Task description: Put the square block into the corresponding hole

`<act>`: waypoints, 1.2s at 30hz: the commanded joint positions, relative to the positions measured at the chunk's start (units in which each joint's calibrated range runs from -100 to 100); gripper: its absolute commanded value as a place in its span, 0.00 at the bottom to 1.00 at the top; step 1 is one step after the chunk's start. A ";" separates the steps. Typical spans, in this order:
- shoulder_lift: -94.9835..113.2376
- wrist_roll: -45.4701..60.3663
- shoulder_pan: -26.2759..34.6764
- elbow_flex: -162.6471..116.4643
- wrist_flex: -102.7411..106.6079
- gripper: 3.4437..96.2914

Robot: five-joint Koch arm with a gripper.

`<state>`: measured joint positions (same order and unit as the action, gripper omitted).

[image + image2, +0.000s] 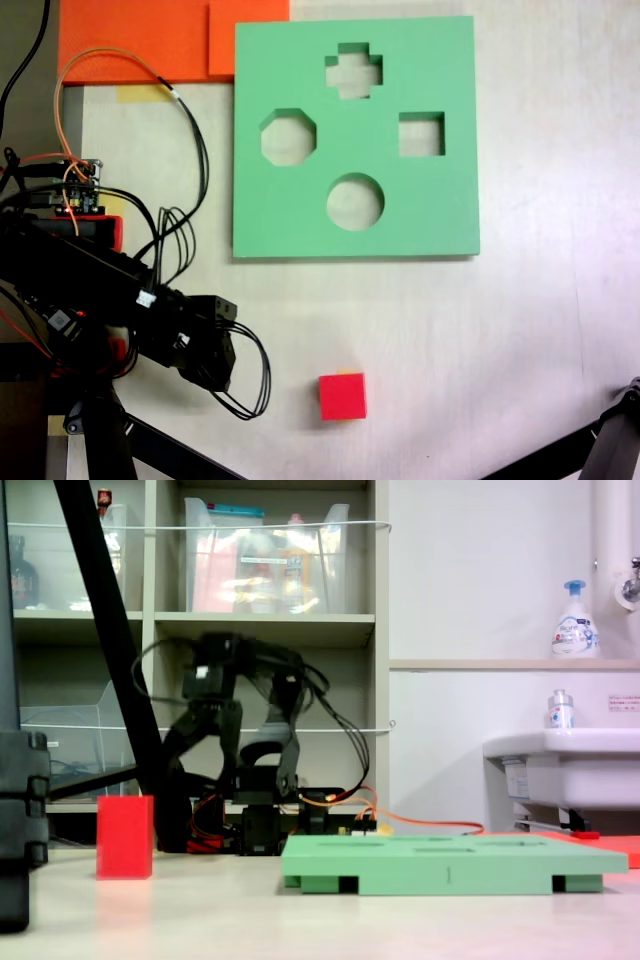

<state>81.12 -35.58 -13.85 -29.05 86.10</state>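
The square block is a red cube. It stands on the pale table near the first exterior view's bottom edge, well apart from the green board. In the second exterior view the block sits at the left and the board lies flat at the right. The corresponding hole is the square cutout on the board's right side in the first exterior view. My gripper is left of the block, not touching it. In the second exterior view the gripper hangs raised above the table. Its jaws are not clear.
The board also has a cross cutout, an octagonal cutout and a round cutout. Orange foam sheets lie at the top left, with looping cables beside the arm. A black stand leg enters at the bottom right.
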 commanded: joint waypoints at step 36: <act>-83.22 2.10 2.78 50.09 0.13 0.59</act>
<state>-2.33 -33.48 -11.01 19.35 85.32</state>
